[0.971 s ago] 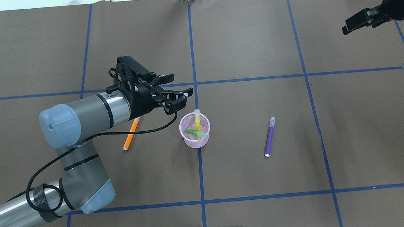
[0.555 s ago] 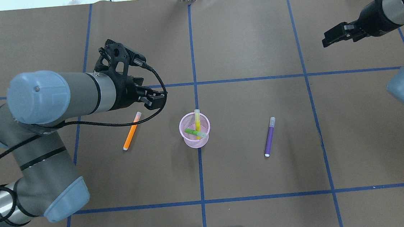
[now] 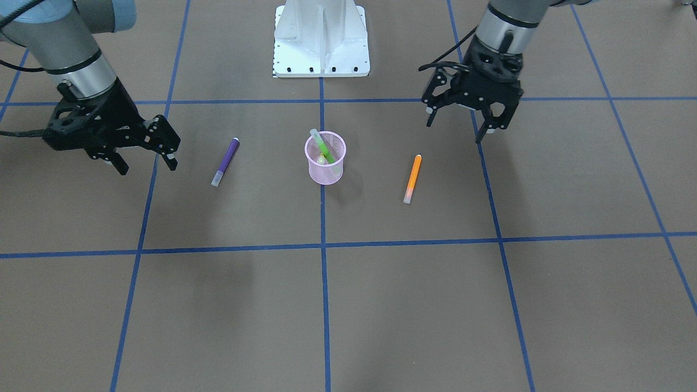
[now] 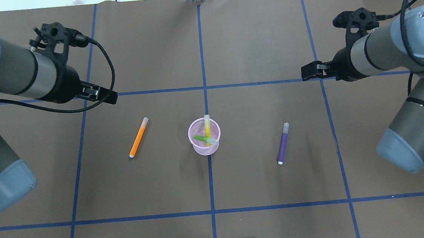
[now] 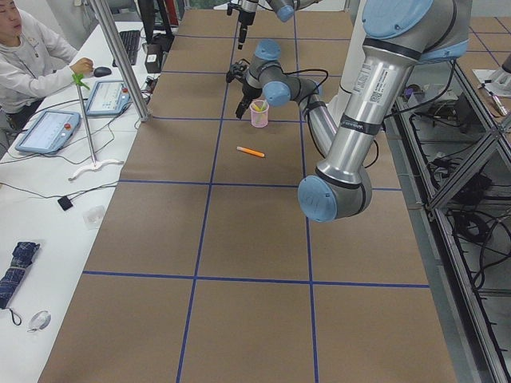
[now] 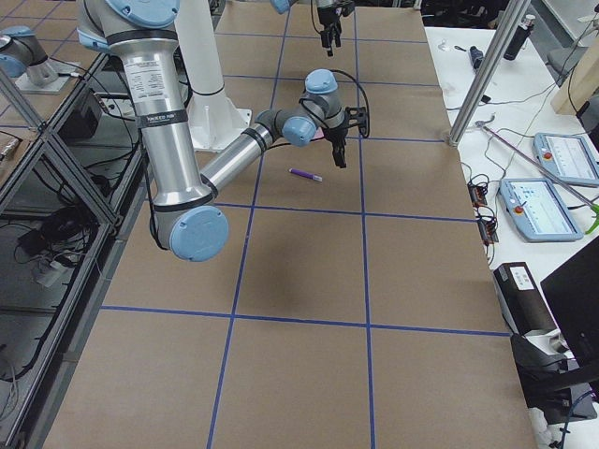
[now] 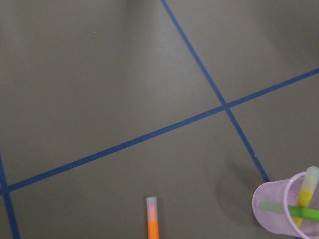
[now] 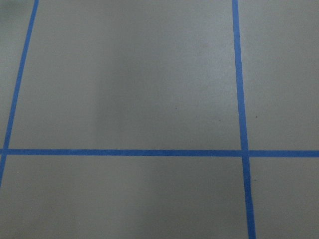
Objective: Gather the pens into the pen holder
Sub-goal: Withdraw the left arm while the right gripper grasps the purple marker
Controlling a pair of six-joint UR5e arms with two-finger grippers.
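The orange pen [image 4: 138, 137] lies flat just inward of the wide-open, empty left tool [image 3: 456, 122], toward the pink mesh pen holder [image 4: 204, 151], while the purple pen [image 4: 283, 144] lies likewise near the open, empty right tool [image 3: 148, 165].

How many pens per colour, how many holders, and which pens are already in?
pen holder: 1
orange pen: 1, lying loose
purple pen: 1, lying loose
green pen: 1, in the holder
yellow pen: 1, in the holder
Total: 5 (4 pens, 1 holder)

Left arm [image 4: 4, 74] and right arm [image 4: 388, 50] hover, jaws open.
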